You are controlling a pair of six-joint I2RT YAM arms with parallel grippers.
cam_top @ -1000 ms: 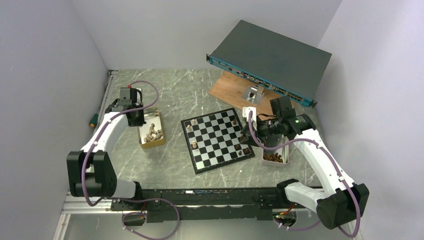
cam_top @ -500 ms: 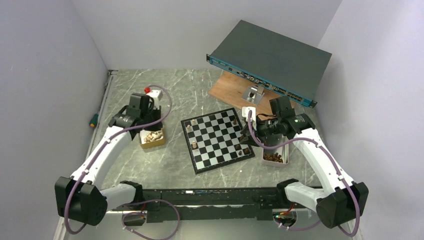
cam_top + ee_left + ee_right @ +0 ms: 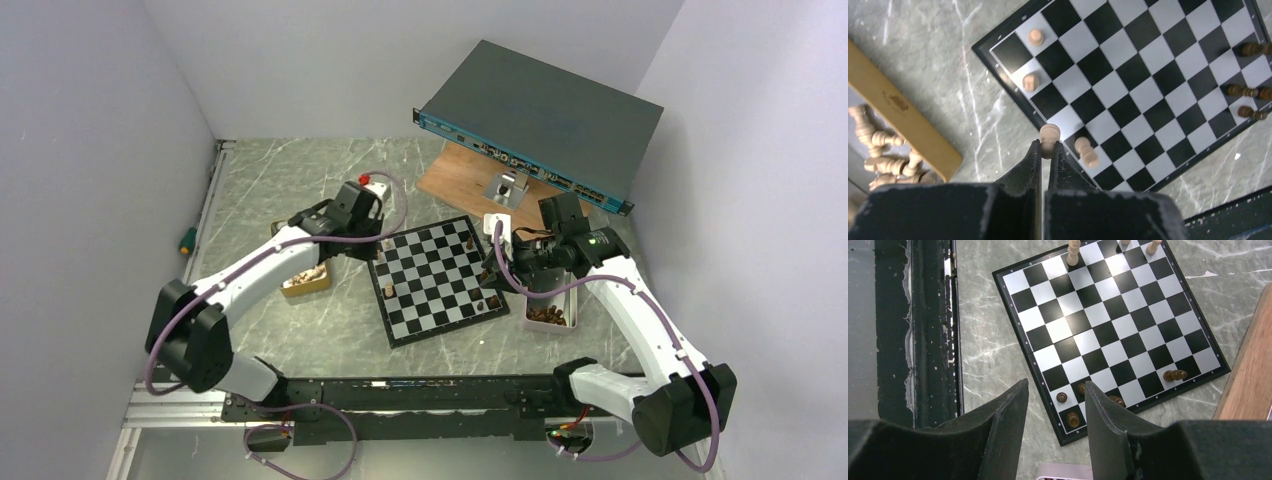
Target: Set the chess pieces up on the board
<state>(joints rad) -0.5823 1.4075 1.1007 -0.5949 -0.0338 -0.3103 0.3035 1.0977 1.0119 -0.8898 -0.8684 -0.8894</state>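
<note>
Now the flat black-and-silver checked chessboard [image 3: 440, 285] lies where it was, but the left gripper [image 3: 1045, 146] has swung from the tan wooden tray [image 3: 908, 132] to the board's left edge, clamped on one light tan wooden pawn [image 3: 1050, 134]. The right gripper [image 3: 1053, 400] hovers unchanged over the opposite edge, jaws apart and empty. Three other light pieces [image 3: 1031, 81] and five dark brown pieces [image 3: 1175, 374] are on the board.

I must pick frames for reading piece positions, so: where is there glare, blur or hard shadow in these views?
Top view: even light, soft shadows, yet the chess pieces are tiny. Left wrist view: the board is sharp; the left gripper, pinching a light piece, looks soft near the lens. Right wrist view: mild glare on the board's far side; the right gripper is blurred.
</note>
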